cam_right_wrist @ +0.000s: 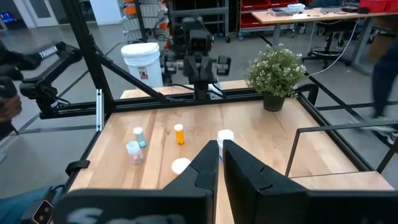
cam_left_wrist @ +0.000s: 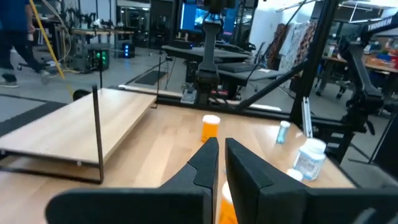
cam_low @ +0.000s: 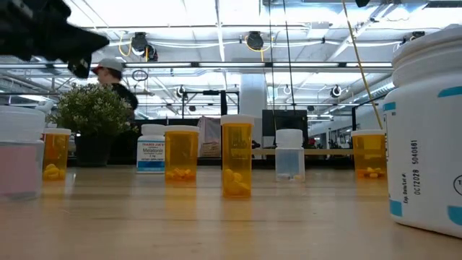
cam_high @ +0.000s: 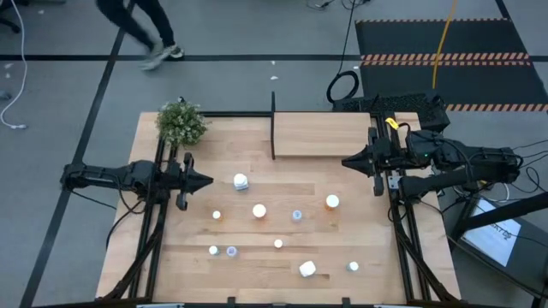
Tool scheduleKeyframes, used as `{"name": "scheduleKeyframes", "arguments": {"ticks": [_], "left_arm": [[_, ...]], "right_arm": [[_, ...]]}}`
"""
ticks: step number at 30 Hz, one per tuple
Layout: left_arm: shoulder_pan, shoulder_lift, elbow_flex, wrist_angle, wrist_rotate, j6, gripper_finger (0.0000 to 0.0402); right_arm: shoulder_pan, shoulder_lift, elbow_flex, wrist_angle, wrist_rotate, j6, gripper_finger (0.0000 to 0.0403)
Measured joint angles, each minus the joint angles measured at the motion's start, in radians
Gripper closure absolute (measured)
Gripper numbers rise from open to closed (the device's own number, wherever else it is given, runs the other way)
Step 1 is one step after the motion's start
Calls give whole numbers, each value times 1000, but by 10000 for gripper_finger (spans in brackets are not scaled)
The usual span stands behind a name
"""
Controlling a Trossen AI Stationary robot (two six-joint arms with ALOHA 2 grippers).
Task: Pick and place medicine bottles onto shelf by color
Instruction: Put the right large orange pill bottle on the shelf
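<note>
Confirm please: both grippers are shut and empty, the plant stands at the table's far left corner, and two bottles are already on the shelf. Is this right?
Not quite. The shelf holds no bottles yet, as the high view shows; every bottle is on the tabletop. The rest is right: the left gripper and right gripper are shut and empty, and the plant stands at the far left corner.

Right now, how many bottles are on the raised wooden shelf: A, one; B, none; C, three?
B: in the high view the shelf is bare, and the medicine bottles all sit on the table in front of it.
</note>
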Motion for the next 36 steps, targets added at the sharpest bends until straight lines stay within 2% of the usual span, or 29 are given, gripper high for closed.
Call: {"name": "scheduleKeyframes", "arguments": {"ticks": [4,12,17,23,30,36], "left_arm": [[0,145,169,-58,0,33,369],[0,462,565,-300,1,120,369],[0,614,729,-374,1,170,369],[0,725,774,-362,2,238,369],[0,822,774,-366,2,241,369],[9,876,774,-362,2,251,369]], "right_arm": [[0,14,-6,8,0,6,387],[0,44,-62,53,0,8,387],[0,58,-119,107,1,43,387],[0,70,-206,163,3,122,387],[3,81,-319,206,129,148,387],[20,81,-349,193,119,195,387]]}}
